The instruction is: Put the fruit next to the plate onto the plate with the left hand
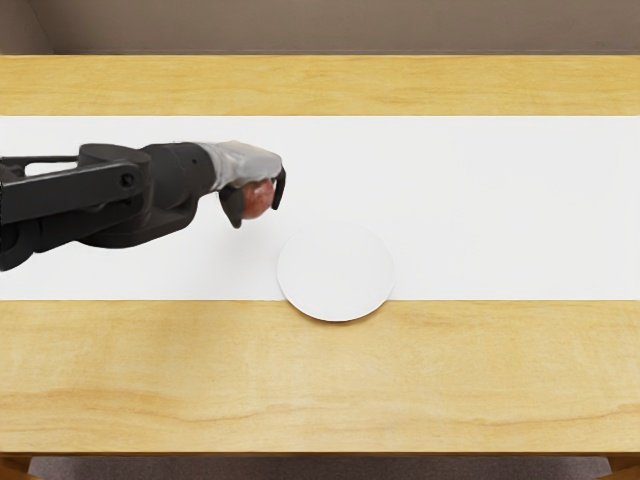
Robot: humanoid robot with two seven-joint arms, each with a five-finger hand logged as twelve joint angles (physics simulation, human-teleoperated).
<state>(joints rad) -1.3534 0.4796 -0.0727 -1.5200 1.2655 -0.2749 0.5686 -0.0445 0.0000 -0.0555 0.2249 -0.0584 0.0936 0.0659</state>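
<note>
Dark fingers (279,188) of the left hand (245,168) curl downward, clamped around a red fruit (259,198). The fruit looks roundish but is mostly covered, so its long axis and pointing cannot be read. It is held up-left of the white plate (336,272), near its rim, not over it. The left arm (90,195) reaches in level from the left edge. The plate sits on the near edge of a white runner (480,200) on the wooden bench (320,380).

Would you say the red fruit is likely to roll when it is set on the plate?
Probably: the fruit looks round, and the plate looks flat, with no visible rim. It seems rigid, since the left hand curls around it without visible denting.
</note>
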